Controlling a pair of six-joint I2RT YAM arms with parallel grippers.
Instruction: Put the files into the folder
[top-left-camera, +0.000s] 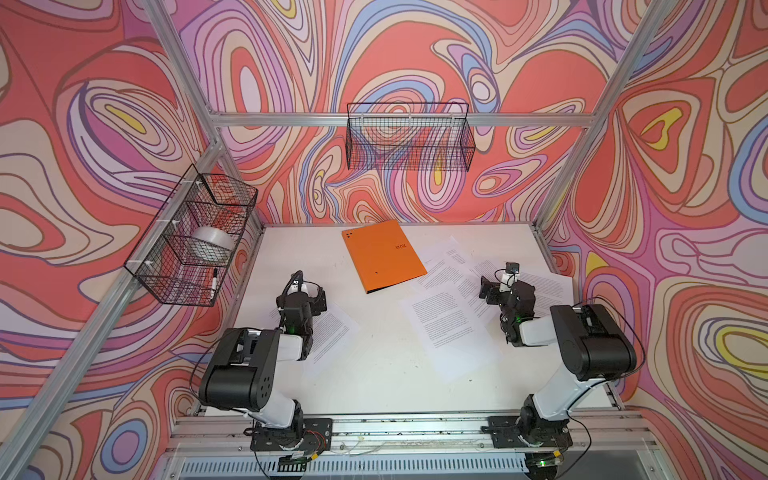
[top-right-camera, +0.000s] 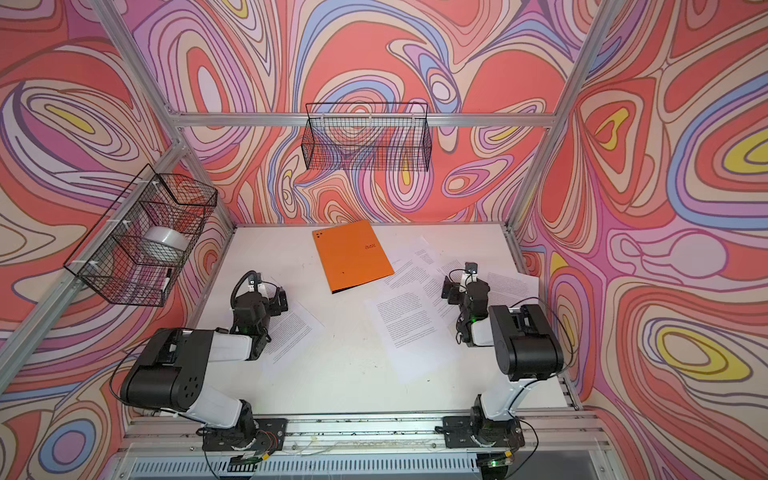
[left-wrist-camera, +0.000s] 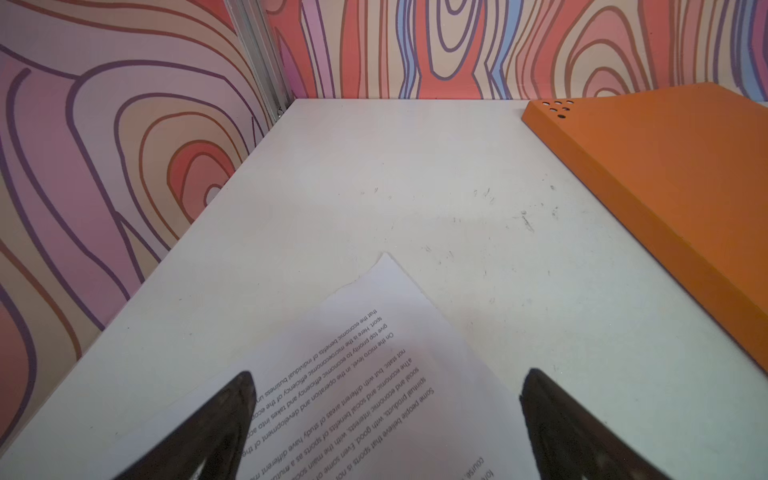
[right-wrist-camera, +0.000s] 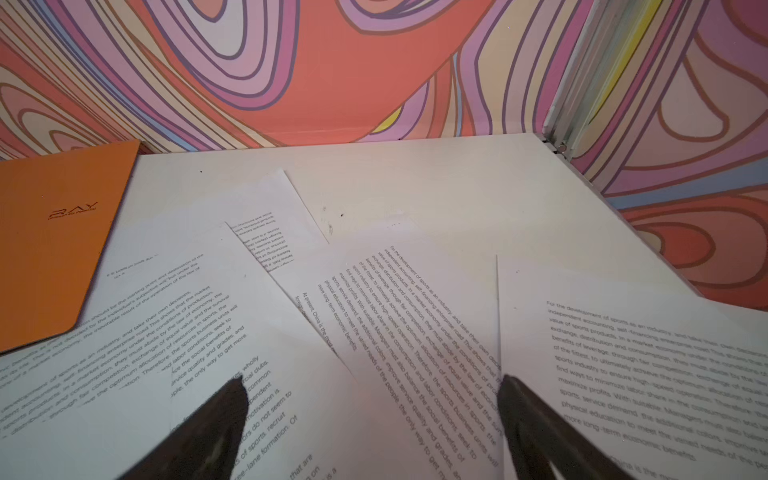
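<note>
Closest to the camera, the left arm (top-left-camera: 245, 365) and right arm (top-left-camera: 590, 345) rise from the near edge of the white table (top-left-camera: 374, 386). The left gripper (left-wrist-camera: 388, 376) has its jaws spread wide and holds nothing. It hangs over a far-pointing corner of the left sheet (top-left-camera: 334, 332), which lies askew and is partly hidden under that arm. The right gripper (right-wrist-camera: 372, 381) is likewise spread wide and empty, above the overlapping files (right-wrist-camera: 415, 299) on the right half of the table.

The orange folder (top-left-camera: 384, 257) lies closed and flat at the far middle of the table. Its long axis runs near to far, with the far end leaning left. The dotted corner is far left, the small logo sits toward the right long edge, and a black sliver shows along the near short edge. A printed sheet meets the folder's near right corner; I cannot tell which lies on top. The middle sheet (top-left-camera: 444, 324) lies roughly parallel to the folder, just nearer and to its right.
</note>
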